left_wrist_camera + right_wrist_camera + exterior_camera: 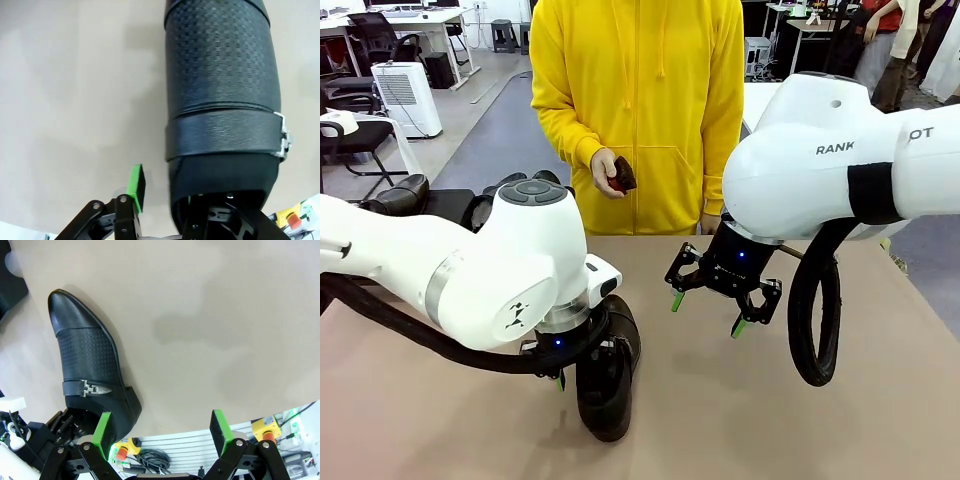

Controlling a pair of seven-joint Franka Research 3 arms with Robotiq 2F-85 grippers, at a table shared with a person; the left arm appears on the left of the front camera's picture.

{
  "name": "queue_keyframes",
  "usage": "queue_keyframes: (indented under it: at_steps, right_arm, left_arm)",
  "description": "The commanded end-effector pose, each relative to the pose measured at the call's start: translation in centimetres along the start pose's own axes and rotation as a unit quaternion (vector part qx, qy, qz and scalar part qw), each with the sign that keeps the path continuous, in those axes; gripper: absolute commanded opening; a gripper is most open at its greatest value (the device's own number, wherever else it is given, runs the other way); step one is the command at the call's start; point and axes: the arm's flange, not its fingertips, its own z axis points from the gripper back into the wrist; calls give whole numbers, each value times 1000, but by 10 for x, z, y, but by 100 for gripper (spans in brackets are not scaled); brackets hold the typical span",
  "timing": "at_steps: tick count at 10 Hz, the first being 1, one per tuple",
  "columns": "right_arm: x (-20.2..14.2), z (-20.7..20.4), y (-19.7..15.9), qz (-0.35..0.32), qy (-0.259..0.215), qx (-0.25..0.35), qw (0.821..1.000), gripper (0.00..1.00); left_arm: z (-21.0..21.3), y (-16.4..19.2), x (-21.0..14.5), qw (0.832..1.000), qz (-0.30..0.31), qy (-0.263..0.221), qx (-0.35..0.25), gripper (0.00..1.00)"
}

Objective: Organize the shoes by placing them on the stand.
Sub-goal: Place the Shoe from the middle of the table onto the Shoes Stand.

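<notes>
Two end effectors are mine. Left end effector [165,200] has one finger inside the heel opening of a black shoe [222,100] and one green-padded finger [136,187] outside it; whether it grips, I cannot tell. Shoe lies on the table [440,420], toe away from my wrist. Right end effector [708,312] hovers open above the table, beside the shoe. Beyond, a person's hand [607,172] holds a small dark object [623,176].

Office-like lab: desks [415,22], chairs [360,135]
</notes>
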Motion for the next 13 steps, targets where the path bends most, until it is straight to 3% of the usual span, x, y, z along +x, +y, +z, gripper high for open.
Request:
queue_keyframes:
  at_steps: [1,8,10,13]
  right_arm:
    - [4,1,1,10,-4,-2,1000,100]
    - [4,1,1,10,-4,-2,1000,100]
    - [4,1,1,10,-4,-2,1000,100]
    - [4,1,1,10,-4,-2,1000,100]
  left_arm:
    - [-8,-10,-1,1000,2,5,15,0]
    - [24,1,-3,1000,-24,-7,12,0]
    - [68,29,-2,999,-35,-30,15,0]
    - [176,102,13,993,-24,-105,-36,0]
